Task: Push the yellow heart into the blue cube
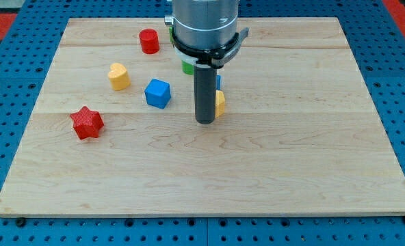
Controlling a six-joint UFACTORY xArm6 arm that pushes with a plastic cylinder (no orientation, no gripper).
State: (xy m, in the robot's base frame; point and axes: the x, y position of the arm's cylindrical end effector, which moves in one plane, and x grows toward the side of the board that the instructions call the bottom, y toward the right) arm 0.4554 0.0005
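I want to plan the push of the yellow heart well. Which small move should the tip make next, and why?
Probably my tip should travel toward the view's left and upward, to the far left side of the yellow heart. It now stands right of the blue cube, beside another yellow block, while the heart lies up-left of the cube. Pushing from there would drive the heart into the cube.

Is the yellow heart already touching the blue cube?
No, the yellow heart sits apart from the blue cube, up and toward the view's left, with bare board between them.
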